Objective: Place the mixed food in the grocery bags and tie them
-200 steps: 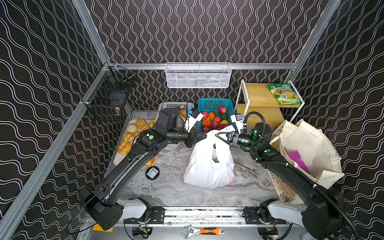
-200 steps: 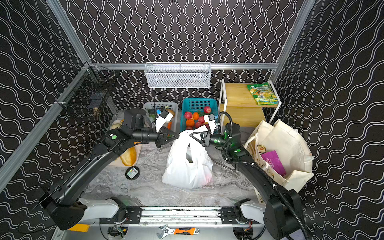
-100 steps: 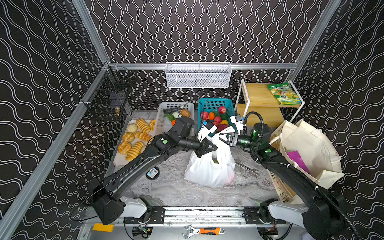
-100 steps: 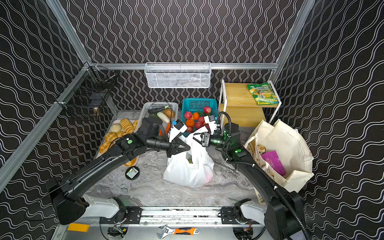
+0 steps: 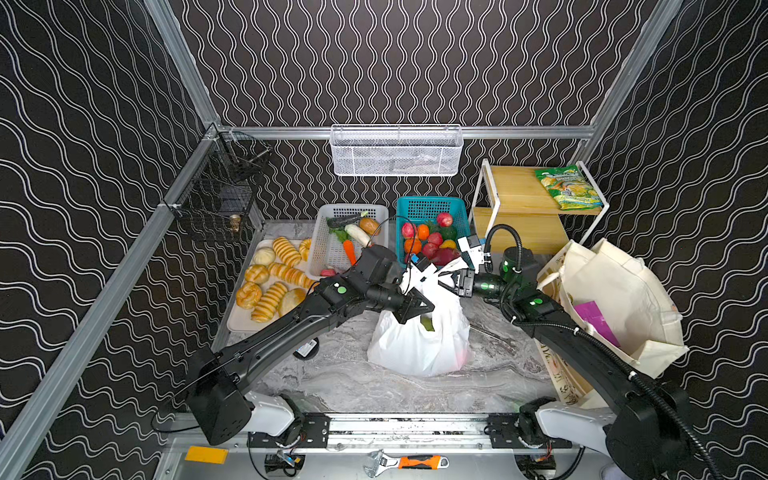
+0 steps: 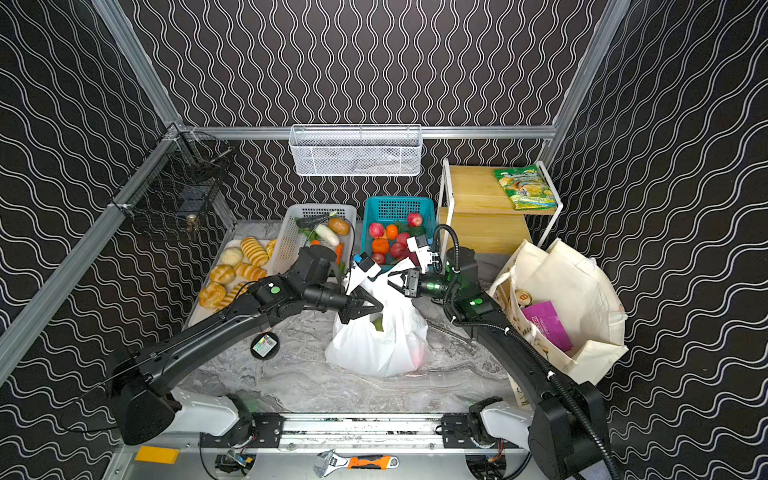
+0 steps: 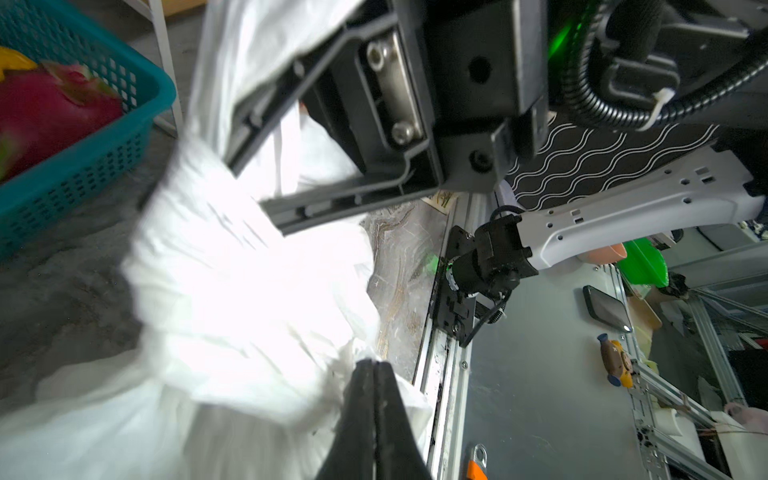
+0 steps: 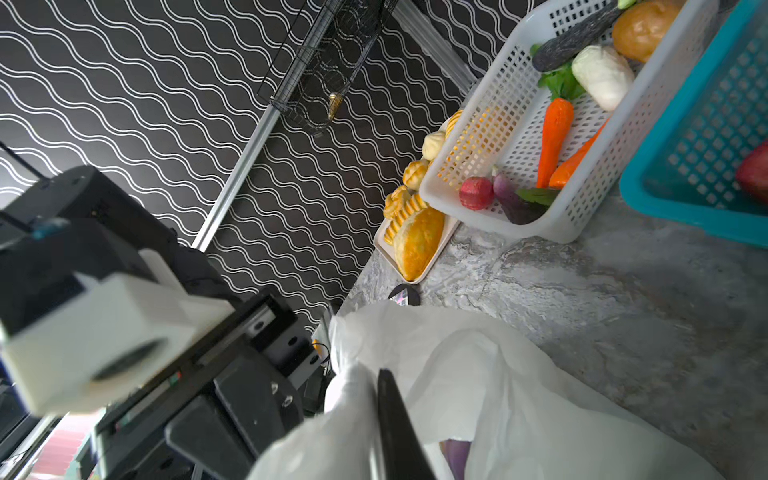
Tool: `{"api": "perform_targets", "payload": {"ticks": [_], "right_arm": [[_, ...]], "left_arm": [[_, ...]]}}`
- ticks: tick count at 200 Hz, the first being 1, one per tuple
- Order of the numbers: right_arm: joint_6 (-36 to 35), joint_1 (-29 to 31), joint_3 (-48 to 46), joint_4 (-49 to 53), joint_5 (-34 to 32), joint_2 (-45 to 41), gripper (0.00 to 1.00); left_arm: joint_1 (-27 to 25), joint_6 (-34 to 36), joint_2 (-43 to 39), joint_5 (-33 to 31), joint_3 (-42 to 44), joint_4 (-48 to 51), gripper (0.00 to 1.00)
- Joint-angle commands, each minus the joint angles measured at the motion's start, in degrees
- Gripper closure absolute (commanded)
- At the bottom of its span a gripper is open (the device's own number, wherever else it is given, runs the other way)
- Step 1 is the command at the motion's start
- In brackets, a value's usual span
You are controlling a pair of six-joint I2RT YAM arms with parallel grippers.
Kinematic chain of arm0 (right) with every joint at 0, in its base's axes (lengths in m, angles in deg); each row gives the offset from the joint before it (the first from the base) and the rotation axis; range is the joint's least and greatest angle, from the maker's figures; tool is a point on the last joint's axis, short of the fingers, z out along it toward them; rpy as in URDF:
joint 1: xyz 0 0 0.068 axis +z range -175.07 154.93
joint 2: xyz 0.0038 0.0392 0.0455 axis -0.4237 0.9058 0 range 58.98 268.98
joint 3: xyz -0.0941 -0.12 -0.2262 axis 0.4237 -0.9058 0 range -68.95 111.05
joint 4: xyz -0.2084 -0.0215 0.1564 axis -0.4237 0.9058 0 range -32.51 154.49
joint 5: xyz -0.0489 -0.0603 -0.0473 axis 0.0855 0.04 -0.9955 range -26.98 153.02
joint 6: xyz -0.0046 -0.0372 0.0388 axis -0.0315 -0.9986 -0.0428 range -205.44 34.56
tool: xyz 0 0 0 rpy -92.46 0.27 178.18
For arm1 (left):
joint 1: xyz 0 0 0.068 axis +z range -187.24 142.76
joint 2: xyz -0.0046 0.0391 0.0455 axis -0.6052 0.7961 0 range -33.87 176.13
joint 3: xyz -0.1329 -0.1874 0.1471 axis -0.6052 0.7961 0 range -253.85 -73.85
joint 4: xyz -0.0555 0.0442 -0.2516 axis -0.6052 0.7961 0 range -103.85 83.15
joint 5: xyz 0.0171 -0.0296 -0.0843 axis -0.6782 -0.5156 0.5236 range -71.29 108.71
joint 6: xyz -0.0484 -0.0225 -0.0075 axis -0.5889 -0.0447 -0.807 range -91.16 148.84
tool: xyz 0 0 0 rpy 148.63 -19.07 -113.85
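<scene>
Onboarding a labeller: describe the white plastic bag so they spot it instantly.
On the grey marbled tabletop, in front of the teal perforated basket, sits the thin crinkly white plastic carrier bag. Unlike the cream canvas tote at the right edge, it is bulging and bunched at its top.

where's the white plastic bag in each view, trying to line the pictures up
Top view: white plastic bag mid-table, between both arms.
Top view: bag at the same mid-table spot.
Left wrist: bag is the bright crumpled mass, pinched by the shut left gripper.
Right wrist: bag lies closest to the camera.
Shared landmark: teal basket, beyond the bag.
</scene>
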Motion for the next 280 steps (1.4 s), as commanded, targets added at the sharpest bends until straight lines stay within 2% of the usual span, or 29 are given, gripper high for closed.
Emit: {"api": "perform_targets", "payload": {"ticks": [1,39,89,123,142,161,216,241,280], "right_arm": [[-1.6,-0.1,0.0,-0.4,-0.9,-0.4,0.85],[-0.8,-0.1,-1.0,-2.2,1.7,-0.4,0.77],[-5.5,-0.2,-0.8,2.0,6.0,-1.5,0.57],[-9.9,-0.2,0.5,7.3,4.8,-1.9,0.46],[-12.1,-0.3,1.1,9.7,4.6,-1.8,0.42],[-13.2,-0.2,1.3,10.2,7.3,-1.7,0.38],[-13.0,-0.2,0.1,6.1,12.3,-1.8,0.29],[-13.3,-0.2,1.2,7.2,9.5,-0.4,0.29],[-11.0,-0.1,2.2,4.3,9.2,2.5,0.30]], "left_arm": [[-0.1,-0.2,0.6,2.8,0.0,2.7,1.00],[-0.1,0.3,0.9,2.0,-0.1,3.1,1.00],[-0.2,0.2,0.7,0.4,0.3,2.7,1.00],[-0.1,0.2,0.3,-0.6,0.6,2.7,1.00],[-0.1,0.2,0.4,-0.7,0.6,2.8,1.00],[-0.1,0.4,0.3,-0.9,0.5,3.1,1.00],[-0.1,0.5,0.5,-0.6,0.7,3.1,1.00],[-0.2,0.7,0.3,0.1,0.6,3.0,1.00],[-0.1,0.7,0.4,1.3,1.1,2.9,1.00]]}}
